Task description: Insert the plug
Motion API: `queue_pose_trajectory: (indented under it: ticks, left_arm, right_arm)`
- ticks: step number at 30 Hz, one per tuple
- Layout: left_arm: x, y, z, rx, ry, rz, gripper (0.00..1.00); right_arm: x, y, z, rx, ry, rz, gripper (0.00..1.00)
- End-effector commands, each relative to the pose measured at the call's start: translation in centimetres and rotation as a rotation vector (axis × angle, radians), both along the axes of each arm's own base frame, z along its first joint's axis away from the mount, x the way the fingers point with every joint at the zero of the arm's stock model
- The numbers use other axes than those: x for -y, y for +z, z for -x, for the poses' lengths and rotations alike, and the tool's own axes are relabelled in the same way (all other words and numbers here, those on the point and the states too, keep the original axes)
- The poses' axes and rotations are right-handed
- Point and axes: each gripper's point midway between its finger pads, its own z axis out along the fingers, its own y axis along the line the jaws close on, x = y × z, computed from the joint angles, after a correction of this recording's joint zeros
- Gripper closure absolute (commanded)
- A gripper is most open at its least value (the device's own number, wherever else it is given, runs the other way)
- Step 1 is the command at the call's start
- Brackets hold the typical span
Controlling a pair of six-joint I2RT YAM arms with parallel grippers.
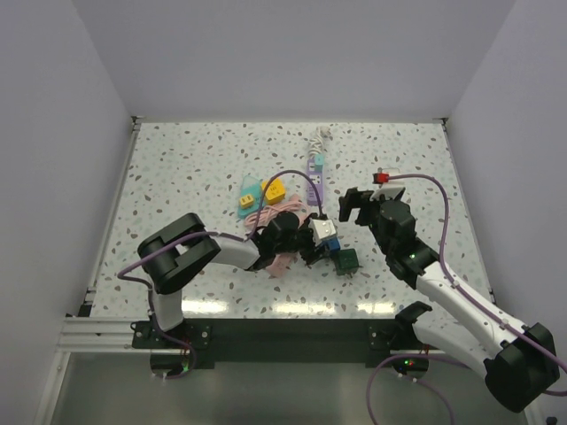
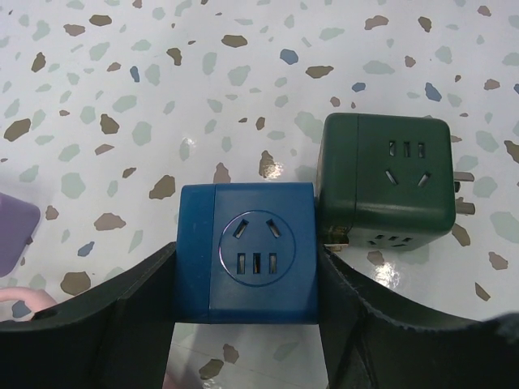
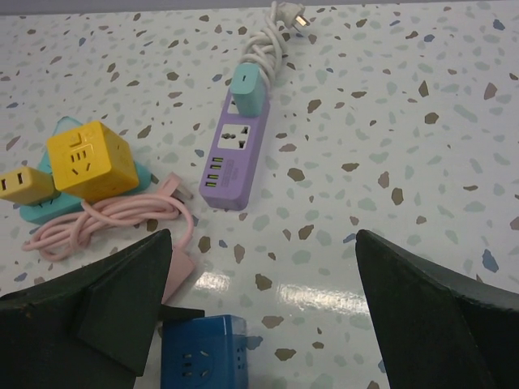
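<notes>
Left fingers [image 2: 122, 324] are clamped on the blue cube adapter [image 2: 259, 219], one on each side face, with its socket face toward the wrist camera. The green cube adapter [image 2: 381, 178] touches its right side, metal prongs showing on the green one's far flank. Right fingers [image 3: 430, 316] are spread wide and hold nothing, hovering above the tabletop [image 1: 399, 159]. The blue adapter sits just below their left finger in the right wrist view. The purple power strip [image 3: 235, 158] lies beyond it, apart, with a teal plug [image 3: 248, 89] seated at its far end. The yellow cube adapter [image 3: 87, 160] and pink cable [image 3: 113, 219] crowd the strip's left. We see bare tabletop on its right. White walls [image 1: 71, 133] bound three sides.
</notes>
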Motion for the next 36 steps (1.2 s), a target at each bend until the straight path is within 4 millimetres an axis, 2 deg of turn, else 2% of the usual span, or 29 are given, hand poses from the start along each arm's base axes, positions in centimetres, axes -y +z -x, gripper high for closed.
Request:
queue_pose_trajectory:
  ticks: [1,2,3,5,6,8,9,11,12,14,15,17,21,25,29,30,33,36]
  left_arm:
    - [-0.3,1.1,0.1,0.049,-0.010,-0.005,1.00]
    - [-0.6,1.3,0.1,0.056,-0.006,-0.006,1.00]
    - [-0.8,2.8,0.2,0.080,-0.006,0.018,1.00]
    - [-1.8,3.4,1.0,0.099,-0.014,0.021,1.00]
    - [-2.1,5.4,1.2,0.132,-0.016,0.057,1.00]
    - [-3.3,6.2,1.9,0.151,-0.015,0.066,1.00]
    - [-3.7,8.3,2.2,0.188,-0.012,0.105,1.00]
    - [-4.9,9.4,2.6,0.220,0.000,0.119,1.00]
    - [-5.3,11.5,2.8,0.260,0.006,0.160,1.00]
    - [-6.4,12.6,3.0,0.292,0.026,0.178,1.00]
    - [-6.9,14.6,3.2,0.329,0.033,0.217,1.00]
    - [-7.8,16.7,3.6,0.384,0.045,0.257,1.00]
    - [-8.7,19.3,4.1,0.457,0.049,0.309,1.00]
    - [-8.8,20.4,4.1,0.494,0.040,0.319,1.00]
    - [-9.0,20.9,3.9,0.519,0.056,0.320,1.00]
    - [-9.1,21.1,3.9,0.526,0.058,0.323,1.00]
    - [-9.4,22.0,3.9,0.556,0.068,0.336,1.00]
    - [-9.9,22.9,3.8,0.584,0.083,0.345,1.00]
  right_arm:
    - [-0.7,2.0,-0.3,0.031,0.026,-0.034,0.01]
    - [-0.9,2.0,-0.3,0.029,0.034,-0.035,0.01]
    - [-1.3,2.1,-0.3,0.027,0.055,-0.036,0.01]
    - [-1.7,2.3,-0.4,0.028,0.076,-0.043,0.01]
    - [-2.4,2.2,-0.2,0.021,0.114,-0.046,0.01]
    - [-3.3,2.6,-0.1,0.021,0.157,-0.057,0.01]
    - [-3.8,2.5,-0.1,0.012,0.181,-0.061,0.01]
    - [-5.3,3.0,0.4,0.007,0.271,-0.085,0.01]
    - [-5.9,2.9,0.5,-0.002,0.301,-0.097,0.01]
    - [-7.7,3.8,1.5,-0.004,0.411,-0.136,0.01]
    - [-8.4,4.2,2.0,-0.005,0.453,-0.167,0.01]
    - [-10.2,5.6,3.3,0.007,0.570,-0.223,0.01]
    - [-12.4,7.8,5.5,0.007,0.730,-0.336,0.01]
    - [-14.0,8.8,6.8,-0.008,0.850,-0.410,0.01]
    - [-15.2,8.1,7.2,-0.069,0.916,-0.456,0.01]
    - [-15.5,7.3,6.9,-0.106,0.917,-0.463,0.01]
    - [-15.9,6.2,6.6,-0.146,0.923,-0.469,0.01]
    - [-16.3,6.3,6.8,-0.157,0.952,-0.484,0.01]
